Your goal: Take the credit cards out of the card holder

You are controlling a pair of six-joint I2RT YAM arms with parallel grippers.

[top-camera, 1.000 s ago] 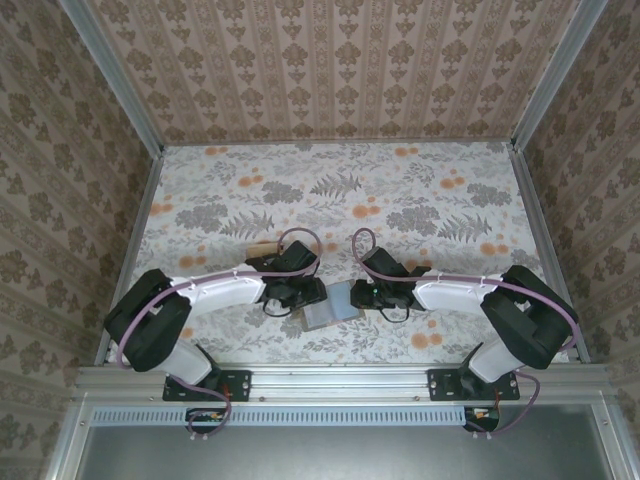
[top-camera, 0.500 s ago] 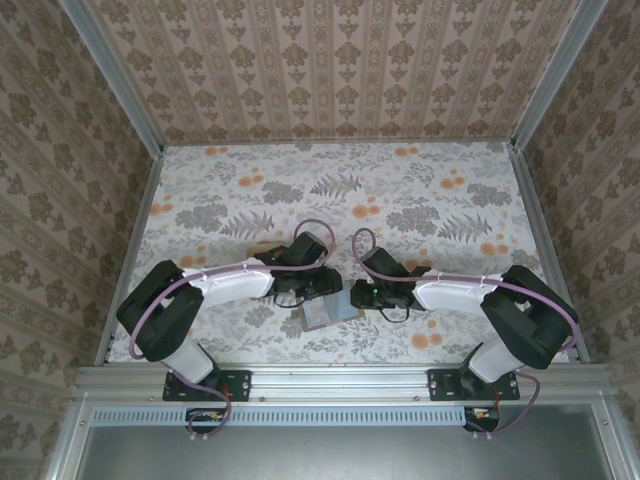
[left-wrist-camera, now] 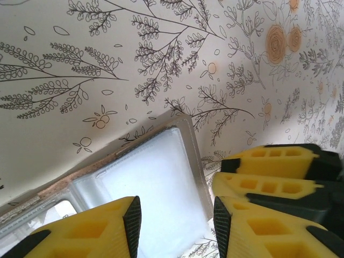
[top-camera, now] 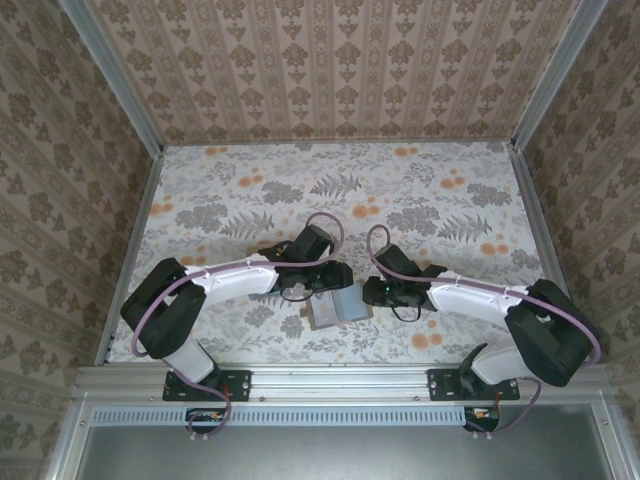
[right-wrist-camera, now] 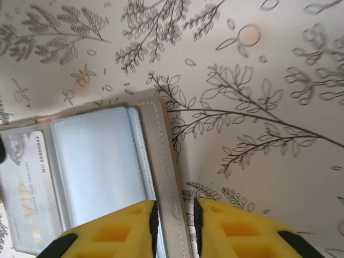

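Right gripper (right-wrist-camera: 174, 228): jaws a slit apart, astride the near edge of the opened card holder (right-wrist-camera: 102, 161); can't tell if they bite. Beyond it, VIP credit card (right-wrist-camera: 24, 199), apparently pocketed. Left gripper (left-wrist-camera: 176, 226): half open, empty, above that panel. Step, I judge: bracing. Next: pinch card edge, slide out.

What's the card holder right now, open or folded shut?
Open: the card holder lies spread, blue-grey lining up, a VIP card showing in one sleeve.
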